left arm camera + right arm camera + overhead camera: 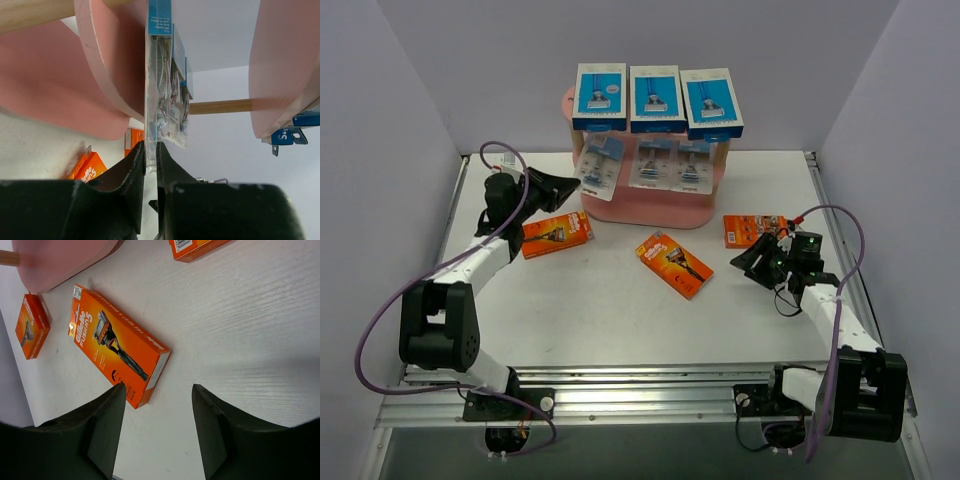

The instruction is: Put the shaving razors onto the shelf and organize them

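Observation:
The pink shelf stands at the back middle of the table. Three blue-and-white razor boxes lie on its top board, and three clear blister packs lean on the middle tier. My left gripper is shut on the edge of the leftmost blister pack; in the left wrist view its jaws pinch the clear pack between the pink boards. Three orange cards lie on the table. My right gripper hangs open just right of the middle orange card, holding nothing.
Grey walls close in the table on the left, back and right. A metal rail runs along the near edge between the arm bases. Purple cables loop off both arms. A wooden post of the shelf crosses behind the held pack.

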Tool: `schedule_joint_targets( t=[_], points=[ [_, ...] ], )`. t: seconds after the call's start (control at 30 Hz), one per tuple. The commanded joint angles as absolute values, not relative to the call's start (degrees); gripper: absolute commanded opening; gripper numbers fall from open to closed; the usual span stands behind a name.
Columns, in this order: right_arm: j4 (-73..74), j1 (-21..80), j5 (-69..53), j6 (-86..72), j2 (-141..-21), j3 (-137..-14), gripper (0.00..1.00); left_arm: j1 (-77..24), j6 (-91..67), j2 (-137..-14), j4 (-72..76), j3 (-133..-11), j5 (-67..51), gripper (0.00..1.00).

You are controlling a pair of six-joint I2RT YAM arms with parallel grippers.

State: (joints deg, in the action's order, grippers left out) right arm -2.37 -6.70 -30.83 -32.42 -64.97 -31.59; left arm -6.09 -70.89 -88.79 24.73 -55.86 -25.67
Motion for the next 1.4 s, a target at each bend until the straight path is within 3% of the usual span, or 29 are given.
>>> schedule_joint_targets(
  t=[0.0,1.37],
  points=[
    [-2.46,-6.59,-30.50,-31.29,-65.65,-34.36,0.51,-6.77,-71.28,-90.08,29.44,-60.02,-23.38,0.02],
    [-5.10,-6.68,-30.41,-31.73,-67.85,-32.87,0.51,-11.43,-71.19,-97.91,29.44,-65.30,-16.44,0.02]
  ],
)
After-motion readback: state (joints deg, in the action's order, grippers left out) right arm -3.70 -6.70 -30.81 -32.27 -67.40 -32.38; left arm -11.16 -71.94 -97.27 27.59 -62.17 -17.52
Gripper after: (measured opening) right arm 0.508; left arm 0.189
